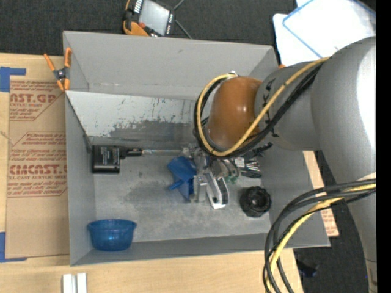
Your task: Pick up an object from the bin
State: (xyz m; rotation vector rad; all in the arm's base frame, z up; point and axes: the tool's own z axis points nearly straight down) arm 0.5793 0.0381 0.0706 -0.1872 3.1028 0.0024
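Gripper low in the bin, right beside a blue plastic piece.

The gripper sits down near the bin floor, and how far it is open cannot be told, nor whether it has hold of anything. One angular blue plastic piece lies just beside it on the view's left, apparently touching. One black round knob-like thing lies near it on the opposite side. One black box-shaped device lies well off to the left beyond the blue piece, and one blue bowl sits farthest from the gripper, in the near left corner. The bin is grey metal with sloping walls, its floor scuffed and streaked dark. Dark carpet lies beyond the far wall.
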